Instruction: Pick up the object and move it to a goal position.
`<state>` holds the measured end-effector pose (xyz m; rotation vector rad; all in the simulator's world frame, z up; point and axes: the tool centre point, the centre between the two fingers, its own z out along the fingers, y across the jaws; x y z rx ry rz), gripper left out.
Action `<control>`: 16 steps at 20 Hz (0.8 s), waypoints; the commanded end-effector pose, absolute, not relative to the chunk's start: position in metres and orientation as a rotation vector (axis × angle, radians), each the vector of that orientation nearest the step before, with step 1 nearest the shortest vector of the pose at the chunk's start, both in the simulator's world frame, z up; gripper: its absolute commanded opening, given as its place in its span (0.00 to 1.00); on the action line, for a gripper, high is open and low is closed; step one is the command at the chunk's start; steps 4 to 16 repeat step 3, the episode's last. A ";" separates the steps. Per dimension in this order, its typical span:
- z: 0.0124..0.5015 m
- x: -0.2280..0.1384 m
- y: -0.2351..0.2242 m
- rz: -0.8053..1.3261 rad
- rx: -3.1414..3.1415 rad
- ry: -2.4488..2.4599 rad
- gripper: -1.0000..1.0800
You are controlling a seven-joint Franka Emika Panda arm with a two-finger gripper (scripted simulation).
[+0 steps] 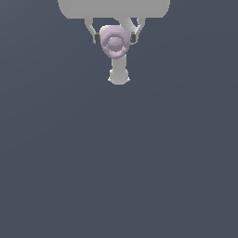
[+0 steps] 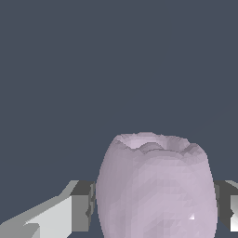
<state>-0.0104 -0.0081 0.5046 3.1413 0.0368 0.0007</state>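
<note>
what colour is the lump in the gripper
Pale lilac-pink lump, with concentric ridged rings; clearest in the exterior view.

From where I stand, the dark slate floor (image 1: 119, 167) spreads bare on every side of the gripper (image 1: 115, 38), so it has open passage toward the exterior view's left, right and foreground. The only thing filling any gap is the lilac-pink ridged lump (image 1: 114, 42), wedged between the two dark finger pads (image 2: 82, 204), touching both. The arm's pale body (image 1: 114, 8) closes off the space directly behind.
</note>
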 end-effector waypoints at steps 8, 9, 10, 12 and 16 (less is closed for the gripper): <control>0.507 -0.010 -0.008 0.000 3.141 0.037 0.00; 0.507 -0.010 -0.008 0.000 3.141 0.037 0.00; 0.507 -0.010 -0.008 0.000 3.141 0.037 0.00; 0.507 -0.010 -0.008 0.000 3.141 0.037 0.00; 0.507 -0.010 -0.008 0.000 3.141 0.037 0.00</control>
